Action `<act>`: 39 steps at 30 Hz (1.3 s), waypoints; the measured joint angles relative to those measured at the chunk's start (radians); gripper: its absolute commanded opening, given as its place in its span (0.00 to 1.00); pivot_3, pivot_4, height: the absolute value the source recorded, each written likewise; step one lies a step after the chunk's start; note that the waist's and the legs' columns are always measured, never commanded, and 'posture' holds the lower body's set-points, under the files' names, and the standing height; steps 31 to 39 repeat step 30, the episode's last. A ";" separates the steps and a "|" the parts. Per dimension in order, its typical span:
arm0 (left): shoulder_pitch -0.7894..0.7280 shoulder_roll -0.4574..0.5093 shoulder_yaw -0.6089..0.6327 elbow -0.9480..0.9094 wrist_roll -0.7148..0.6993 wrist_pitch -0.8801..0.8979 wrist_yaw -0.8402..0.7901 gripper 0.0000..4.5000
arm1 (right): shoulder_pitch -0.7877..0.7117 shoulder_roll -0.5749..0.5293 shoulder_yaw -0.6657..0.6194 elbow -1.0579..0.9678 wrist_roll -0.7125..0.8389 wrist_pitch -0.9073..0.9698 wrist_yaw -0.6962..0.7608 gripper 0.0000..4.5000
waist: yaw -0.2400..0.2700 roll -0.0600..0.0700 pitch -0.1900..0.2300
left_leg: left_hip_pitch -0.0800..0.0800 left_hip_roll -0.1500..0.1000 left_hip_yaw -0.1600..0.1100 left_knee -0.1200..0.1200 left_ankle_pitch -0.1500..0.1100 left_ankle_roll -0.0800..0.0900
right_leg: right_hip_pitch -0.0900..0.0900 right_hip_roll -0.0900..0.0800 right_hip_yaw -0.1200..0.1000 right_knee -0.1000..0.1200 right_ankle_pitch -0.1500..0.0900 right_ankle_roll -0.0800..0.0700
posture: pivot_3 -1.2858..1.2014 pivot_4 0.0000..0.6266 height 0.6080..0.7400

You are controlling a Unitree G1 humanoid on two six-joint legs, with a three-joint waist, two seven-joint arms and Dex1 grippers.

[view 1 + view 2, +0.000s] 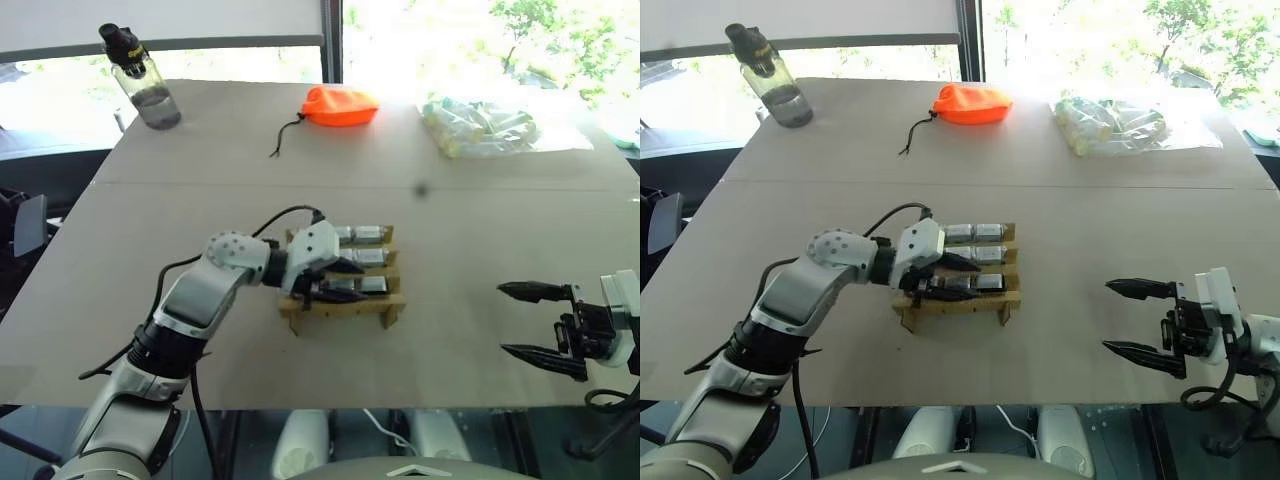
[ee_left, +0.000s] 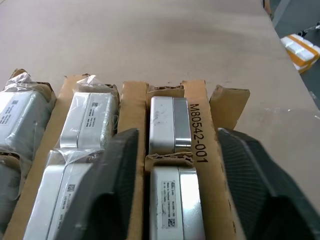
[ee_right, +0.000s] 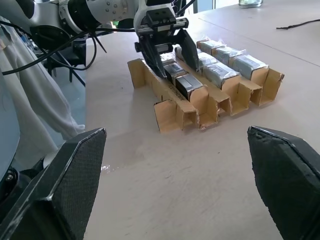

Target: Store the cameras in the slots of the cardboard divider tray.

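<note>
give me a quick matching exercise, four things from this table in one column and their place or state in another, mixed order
1. bottle
2. pouch
3. tray
4. right tool

a. open, holding nothing
b. far left corner of the table
c. under the left tool
d. orange, far side, with a black cord

Pairs: 1-b, 2-d, 3-c, 4-a

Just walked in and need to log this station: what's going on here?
The robot is filling the cardboard divider tray with cameras. Its left end effector sits over the tray's near row, fingers apart astride a slotted camera. The right end effector hovers open and empty off to the side. A water bottle, orange pouch and plastic-wrapped bundle sit at the far edge.
</note>
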 measured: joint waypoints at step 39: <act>0.652 0.016 0.626 0.043 -0.138 -0.238 0.195 0.98 | -0.081 0.128 0.000 0.288 -0.153 -0.148 -0.112 1.00 | -0.001 0.001 0.000 | 0.002 0.001 0.000 -0.001 -0.002 0.003 | 0.000 -0.003 -0.001 0.001 0.000 -0.001 | 0.52 0.24 1.00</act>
